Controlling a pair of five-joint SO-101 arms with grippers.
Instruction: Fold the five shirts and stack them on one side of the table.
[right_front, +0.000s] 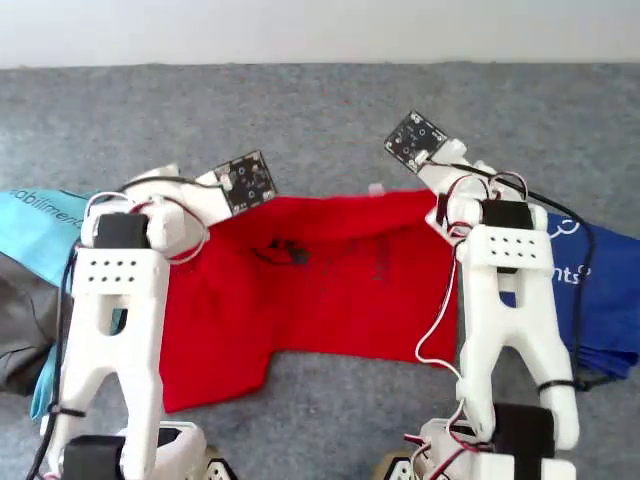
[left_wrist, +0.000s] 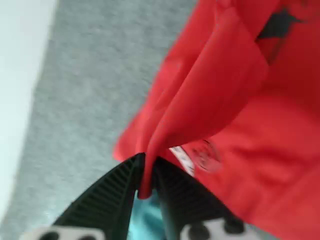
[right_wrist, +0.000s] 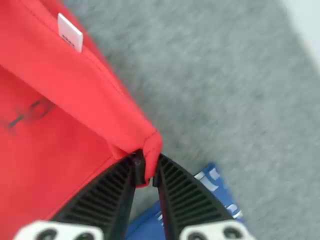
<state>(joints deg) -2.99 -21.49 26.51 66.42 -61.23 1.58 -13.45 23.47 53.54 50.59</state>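
Grey felt-like table (right_front: 330, 110) runs up to a white wall along the top of the high view. At mid-frame lies the red shirt (right_front: 330, 290), spread wide with one sleeve trailing toward the lower left. Its far edge looks doubled over, with a white tag (right_front: 376, 188) showing at the top.

The left gripper (left_wrist: 147, 172) is pinched on a bunched corner of the red cloth at the shirt's upper left. The right gripper (right_wrist: 146, 167) is clamped on the folded corner at its upper right. Both corners are raised off the table.

By my reading the task is early. This looks like the first fold of the red shirt, and no tidy stack shows on either side.

A light blue shirt (right_front: 40, 225) and a grey shirt (right_front: 22, 330) lie rumpled at the left edge, partly under the left arm. A dark blue shirt (right_front: 600, 300) sits folded at the right edge, beside the right arm. The light blue and grey ones appear unfolded.

The side piles crowd the red shirt's ends, so a sleeve could catch on them, and the light blue cloth lies to the left of the left gripper.
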